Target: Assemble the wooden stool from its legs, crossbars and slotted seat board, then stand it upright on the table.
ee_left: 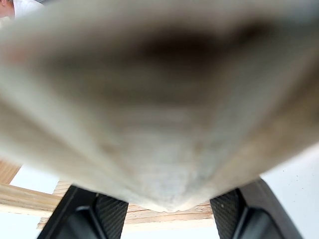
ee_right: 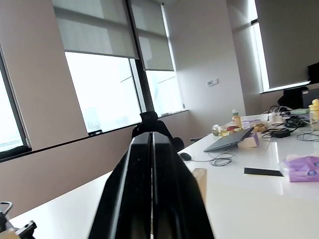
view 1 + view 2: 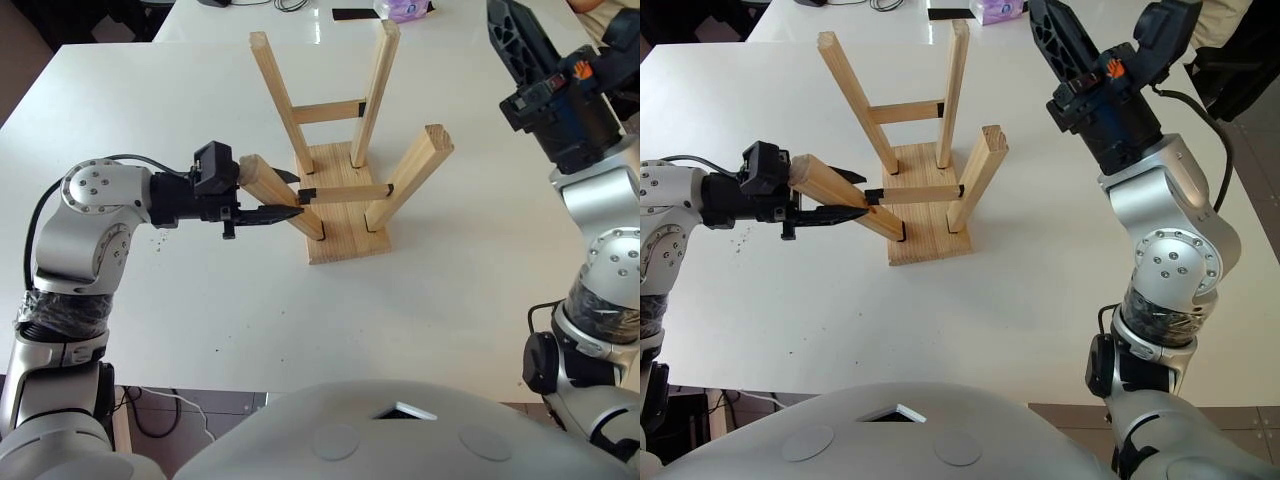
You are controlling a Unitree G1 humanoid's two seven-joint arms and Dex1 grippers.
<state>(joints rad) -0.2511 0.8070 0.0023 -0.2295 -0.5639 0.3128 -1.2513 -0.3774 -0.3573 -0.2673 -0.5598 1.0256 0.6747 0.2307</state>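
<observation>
- The light wooden stool (image 3: pixel 345 190) sits upside down in the middle of the big white counter (image 3: pixel 150 110).
- Its flat wooden seat board (image 3: pixel 345 238) lies on the counter.
- Four square wooden legs stick up from the board and lean outward.
- One thin wooden crossbar with black ends (image 3: pixel 328 110) joins the two far legs.
- Another crossbar (image 3: pixel 345 192) joins the two near legs, lower down.
- The black left tool (image 3: pixel 298 196) is clamped on the near leg on the left side (image 3: pixel 268 185), with one finger on each side of the wood.
- The black right tool (image 2: pixel 152 142) is held high in the air, well apart from the stool, with its two fingers pressed together.
</observation>
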